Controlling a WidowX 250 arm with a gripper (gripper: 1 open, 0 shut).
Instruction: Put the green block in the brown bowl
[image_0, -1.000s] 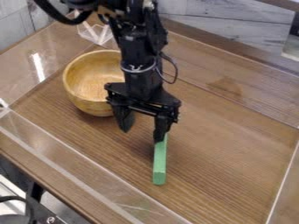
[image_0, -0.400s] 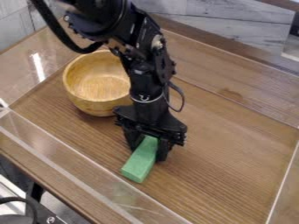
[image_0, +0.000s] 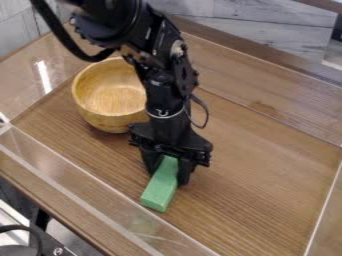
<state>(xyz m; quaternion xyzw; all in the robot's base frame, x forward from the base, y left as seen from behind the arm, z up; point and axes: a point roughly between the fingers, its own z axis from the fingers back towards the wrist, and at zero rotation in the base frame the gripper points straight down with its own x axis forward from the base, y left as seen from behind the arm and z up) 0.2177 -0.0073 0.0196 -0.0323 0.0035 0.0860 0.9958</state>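
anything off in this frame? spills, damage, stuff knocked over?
Nothing stands out. The brown bowl sits upright and empty on the table. The green block lies flat on the wood with the gripper straddling its far end, pointing down. No spills or visible damage.

Gripper (image_0: 170, 165) covers the upper end of green block (image_0: 162, 189) | contact between fingers and block unclear | arm's upper part cut off at top edge | table (image_0: 267, 150) cropped by frame edges

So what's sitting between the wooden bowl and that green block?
Only the robot's gripper, standing over the green block's far end beside the bowl; otherwise bare table, in this camera view.
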